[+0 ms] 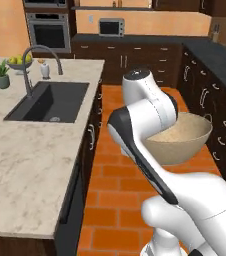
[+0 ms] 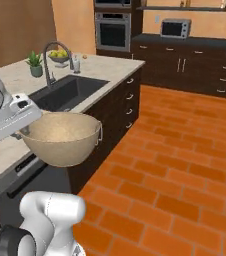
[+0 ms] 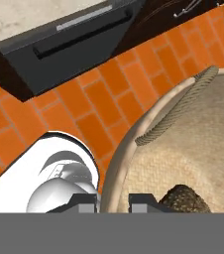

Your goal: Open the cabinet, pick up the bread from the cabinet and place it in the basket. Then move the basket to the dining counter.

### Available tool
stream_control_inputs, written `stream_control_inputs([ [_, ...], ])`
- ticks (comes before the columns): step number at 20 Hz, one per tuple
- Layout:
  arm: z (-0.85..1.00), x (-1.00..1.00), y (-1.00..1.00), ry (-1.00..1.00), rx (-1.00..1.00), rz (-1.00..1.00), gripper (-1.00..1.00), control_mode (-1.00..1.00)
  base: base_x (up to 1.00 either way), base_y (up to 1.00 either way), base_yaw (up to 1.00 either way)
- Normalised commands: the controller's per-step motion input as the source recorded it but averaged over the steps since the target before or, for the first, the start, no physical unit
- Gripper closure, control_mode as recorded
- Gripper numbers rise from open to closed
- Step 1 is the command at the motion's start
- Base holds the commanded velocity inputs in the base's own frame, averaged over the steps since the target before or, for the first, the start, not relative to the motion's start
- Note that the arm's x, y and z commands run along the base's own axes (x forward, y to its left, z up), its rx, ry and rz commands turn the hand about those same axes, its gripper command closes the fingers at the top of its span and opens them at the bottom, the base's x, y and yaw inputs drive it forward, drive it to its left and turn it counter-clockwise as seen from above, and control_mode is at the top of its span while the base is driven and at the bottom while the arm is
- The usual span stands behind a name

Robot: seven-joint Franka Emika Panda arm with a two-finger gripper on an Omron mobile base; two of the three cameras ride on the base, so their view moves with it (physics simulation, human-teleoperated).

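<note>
The round tan basket (image 1: 181, 141) hangs in the air over the brick floor, just off the side of the dining counter (image 1: 30, 155). My gripper (image 3: 112, 200) is shut on the basket's near rim, one fingertip (image 3: 84, 201) outside the wall and one inside. The bread (image 3: 184, 198), a small dark-brown lump, lies inside the basket (image 3: 183, 144) near that rim. From the right base view the basket (image 2: 62, 137) is level with the counter's edge (image 2: 110, 67), and my hand (image 2: 12, 120) grips it from the left. The cabinet is out of view.
The beige top carries a dark sink (image 1: 50, 102), an arched faucet (image 1: 35, 55), a potted plant (image 1: 1, 74), a fruit bowl (image 1: 19, 62) and a white cup (image 1: 45, 70). Black counters with drawers (image 1: 210, 95) line the right and back. A dark dishwasher front (image 3: 74, 44) sits below the counter.
</note>
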Motion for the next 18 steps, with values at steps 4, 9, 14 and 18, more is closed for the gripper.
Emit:
stream_control_inputs([
  [4,0.0,0.0,0.0,0.0,0.0,0.0,1.0,1.0,0.0,0.35,0.79],
  [9,0.0,0.0,0.0,0.0,0.0,0.0,1.0,1.0,-0.21,0.54,0.2],
  [14,0.0,0.0,0.0,0.0,0.0,0.0,1.0,1.0,-0.64,0.58,-0.36],
  [18,0.0,0.0,0.0,0.0,0.0,0.0,1.0,1.0,-0.51,0.69,-0.53],
])
